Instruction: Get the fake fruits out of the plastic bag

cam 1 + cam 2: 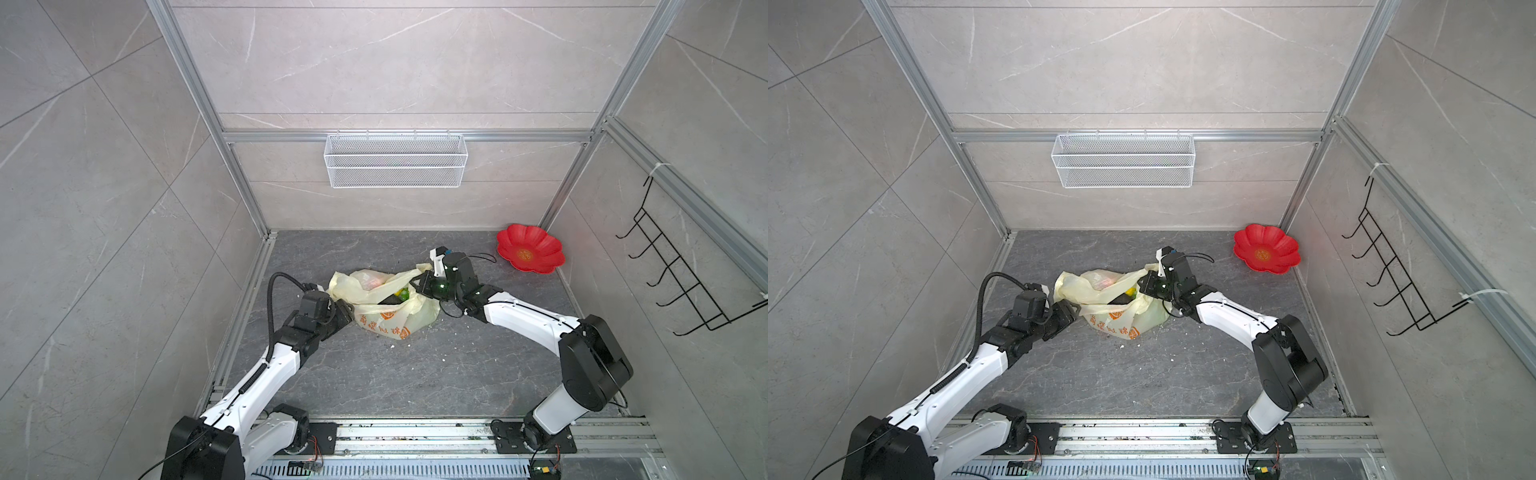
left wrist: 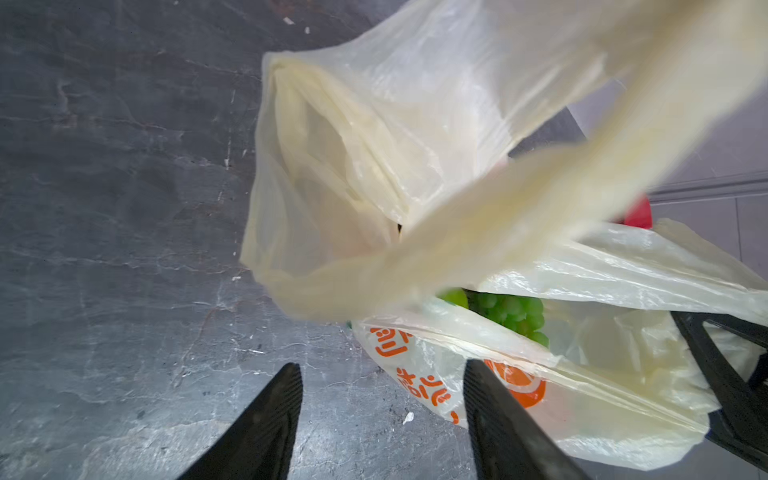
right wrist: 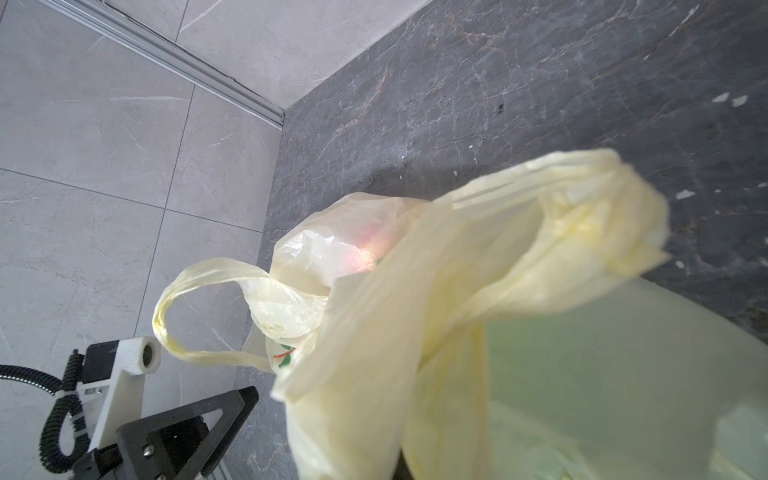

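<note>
Fake fruits [image 1: 401, 294]: all inside plastic bag [image 1: 386, 309] on table [image 1: 374, 374] (green grape bunch [image 2: 515, 316] shows at the mouth); none removed.
Right gripper [image 1: 419, 281]: clenched on bag handle.
Left gripper [image 2: 380, 365]: jaws apart, empty, beside bag.
Extraction judged not yet begun.

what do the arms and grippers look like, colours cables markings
Both arms have white shells with black joints: left arm, right arm. A ribbed black cable loops along the left one; thin black wires loop by the right wrist, where a green light glows. The left gripper has black tapered fingers; the right gripper is black.
</note>
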Controlling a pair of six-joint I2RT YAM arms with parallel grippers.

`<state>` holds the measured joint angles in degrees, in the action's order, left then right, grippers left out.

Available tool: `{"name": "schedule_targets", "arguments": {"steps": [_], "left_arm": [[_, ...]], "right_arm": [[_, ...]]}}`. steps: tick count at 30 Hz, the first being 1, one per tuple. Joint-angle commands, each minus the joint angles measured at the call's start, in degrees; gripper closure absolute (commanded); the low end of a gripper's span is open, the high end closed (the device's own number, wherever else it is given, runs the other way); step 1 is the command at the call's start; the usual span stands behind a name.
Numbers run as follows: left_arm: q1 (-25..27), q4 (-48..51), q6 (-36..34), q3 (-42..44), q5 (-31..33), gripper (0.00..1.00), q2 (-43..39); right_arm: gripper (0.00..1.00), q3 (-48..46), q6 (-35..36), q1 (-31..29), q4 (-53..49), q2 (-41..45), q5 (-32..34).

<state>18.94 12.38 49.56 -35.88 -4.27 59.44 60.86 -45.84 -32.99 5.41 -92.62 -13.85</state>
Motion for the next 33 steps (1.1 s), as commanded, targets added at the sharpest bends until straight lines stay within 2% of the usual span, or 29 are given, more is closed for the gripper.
{"name": "schedule_targets", "arguments": {"steps": [1,8,10,13,17,26,33], "left_arm": [[0.2,-0.5,1.2,-1.4,-2.8,0.28,-4.6],[2.0,17.4,-0.7,-4.2,6.2,0.25,-15.6],[2.1,20.5,0.0,-5.1,6.6,0.25,-17.9],[2.2,22.5,3.2,-7.9,4.6,0.24,-17.0],[4.0,14.9,8.4,-8.6,2.9,0.23,-10.5],[8.0,0.2,11.9,-10.7,2.7,0.21,9.6],[8.0,-7.6,12.1,-11.4,3.0,0.21,16.3]], "right_arm": [[1.00,-1.2,2.4,0.3,-3.6,3.6,5.3],[1.00,-0.1,3.5,0.5,-5.9,3.7,6.6],[1.00,-0.1,3.8,0.2,-5.5,3.5,6.6],[1.00,-0.8,4.7,-0.9,-3.8,3.8,6.5],[1.00,-2.8,5.6,-4.0,-2.3,5.9,8.8],[1.00,-6.5,5.3,-5.6,-2.7,9.8,11.6],[1.00,-7.0,6.3,-6.3,-2.9,9.8,11.2]]}}
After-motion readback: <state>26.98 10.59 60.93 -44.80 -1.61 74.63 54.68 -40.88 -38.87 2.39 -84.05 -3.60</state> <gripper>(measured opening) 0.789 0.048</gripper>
